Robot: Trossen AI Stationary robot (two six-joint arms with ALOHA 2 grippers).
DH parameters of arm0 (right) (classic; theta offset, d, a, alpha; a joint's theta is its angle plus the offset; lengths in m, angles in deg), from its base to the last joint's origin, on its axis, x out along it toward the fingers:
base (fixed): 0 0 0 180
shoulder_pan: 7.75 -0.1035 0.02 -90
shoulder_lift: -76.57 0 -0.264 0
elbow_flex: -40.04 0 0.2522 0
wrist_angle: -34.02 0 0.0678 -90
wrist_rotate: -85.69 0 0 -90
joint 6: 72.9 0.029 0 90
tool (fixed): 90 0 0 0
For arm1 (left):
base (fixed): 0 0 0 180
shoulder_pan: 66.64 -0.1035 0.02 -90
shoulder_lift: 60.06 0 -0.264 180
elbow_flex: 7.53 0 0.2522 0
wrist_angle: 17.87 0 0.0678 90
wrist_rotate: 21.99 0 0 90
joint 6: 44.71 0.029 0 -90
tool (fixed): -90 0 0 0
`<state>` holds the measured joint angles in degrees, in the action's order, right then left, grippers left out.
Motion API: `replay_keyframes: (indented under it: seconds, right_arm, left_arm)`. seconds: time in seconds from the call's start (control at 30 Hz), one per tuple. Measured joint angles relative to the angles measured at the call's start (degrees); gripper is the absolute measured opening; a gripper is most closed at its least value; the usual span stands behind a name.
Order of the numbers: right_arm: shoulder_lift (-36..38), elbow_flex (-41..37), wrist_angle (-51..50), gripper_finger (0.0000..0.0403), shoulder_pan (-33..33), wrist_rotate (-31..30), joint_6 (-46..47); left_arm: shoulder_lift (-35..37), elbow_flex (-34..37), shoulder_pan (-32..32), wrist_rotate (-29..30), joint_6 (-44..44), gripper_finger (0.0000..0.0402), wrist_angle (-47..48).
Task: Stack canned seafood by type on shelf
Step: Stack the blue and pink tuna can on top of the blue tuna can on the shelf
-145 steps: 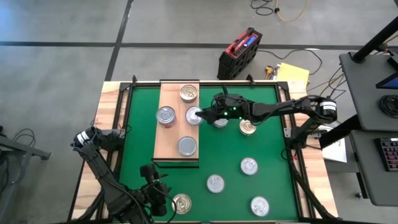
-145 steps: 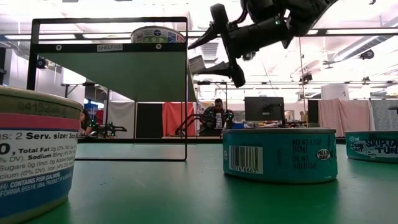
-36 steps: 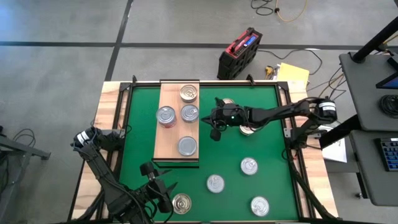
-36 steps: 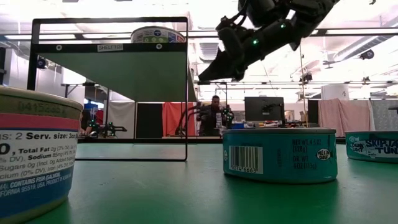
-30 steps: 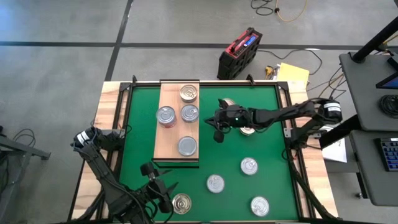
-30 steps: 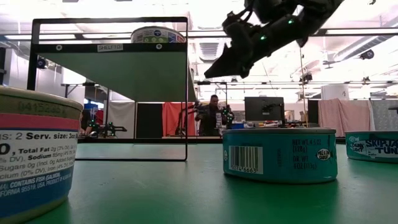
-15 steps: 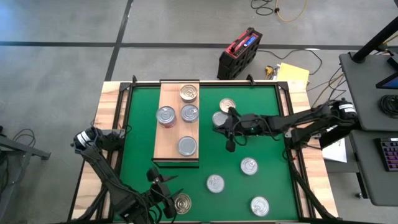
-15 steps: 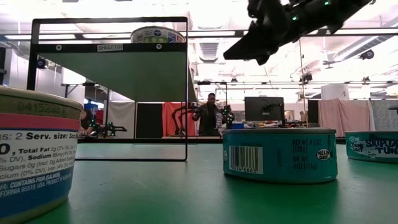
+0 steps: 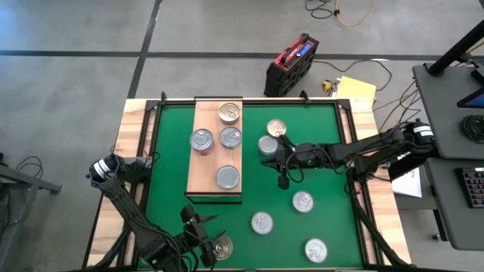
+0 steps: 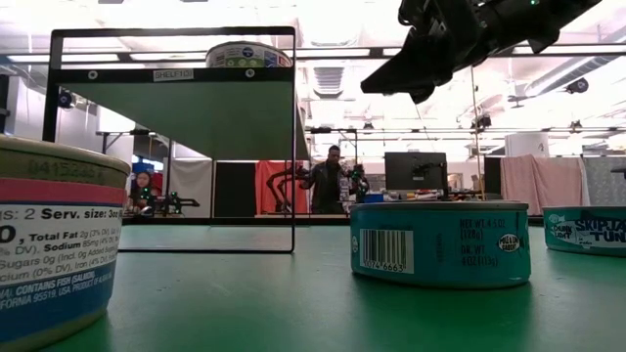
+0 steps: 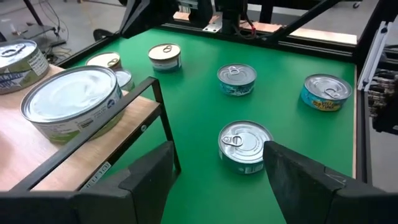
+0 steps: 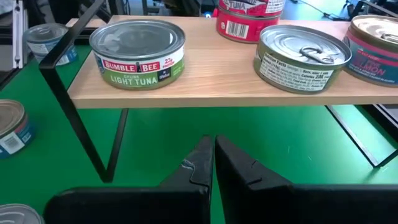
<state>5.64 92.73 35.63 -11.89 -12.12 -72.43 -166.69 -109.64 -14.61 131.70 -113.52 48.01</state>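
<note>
The shelf (image 9: 208, 162) is a light wooden board on a black frame at the mat's left. It carries several tins, among them a green-label tin (image 9: 227, 177), a red-label tin (image 9: 201, 140), a silver tin (image 9: 230, 137) and a gold-lidded tin (image 9: 229, 113). My right gripper (image 9: 282, 180) hovers shut above the mat just right of the shelf, holding nothing; in its wrist view the fingers (image 12: 202, 163) face the shelf edge (image 12: 205, 93). My left gripper (image 9: 201, 233) waits open at the front edge, facing a silver tin (image 11: 244, 144).
Loose tins lie on the green mat (image 9: 318, 174): two by the right gripper (image 9: 277, 128) (image 9: 268, 144), three toward the front right (image 9: 303, 202) (image 9: 262, 222) (image 9: 315, 249), one by the left gripper (image 9: 221, 246). People stand in the room behind (image 10: 328, 181).
The right gripper has drawn back from the shelf, moving right and toward the front, now shut. The tin it was at earlier now rests on the shelf. The left gripper shifted slightly.
</note>
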Motion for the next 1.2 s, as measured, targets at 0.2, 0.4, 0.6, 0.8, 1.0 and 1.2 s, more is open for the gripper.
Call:
replay_keyframes:
  seconds: [0.2, 0.4, 0.6, 0.8, 1.0, 1.2]
  right_arm:
    - [0.0, 0.0, -0.1, 0.0009, -0.1, -0.3, 0.4]
    - [1.4, 0.0, -0.1, 0.0009, -0.4, -0.9, 0.0]
    - [2.0, -0.2, -0.2, 0.0009, -0.3, -1.5, -1.4]
    - [2.0, -0.2, -0.2, 0.0009, -0.3, -1.4, -1.5]
    - [2.0, -0.2, -0.2, 0.0009, -0.3, -1.4, -0.8]
    - [2.0, -0.7, -0.2, 0.0009, -0.6, -1.3, 1.6]
  left_arm:
    - [0.0, 0.0, -0.3, 1.8, 2.8, 0.0233, 0.0]
    - [0.0, 0.0, -1.2, 1.6, 6.1, 0.0233, -1.4]
    - [0.0, 0.0, -2.5, 1.4, 18.8, 0.0233, -2.6]
    - [0.0, 0.0, -3.3, 1.1, 27.5, 0.0233, -4.2]
    - [-0.6, 1.5, -3.4, -7.4, 35.8, 0.0233, -22.2]
    - [-4.3, 2.5, -4.0, -16.0, 67.7, 0.0233, -47.6]
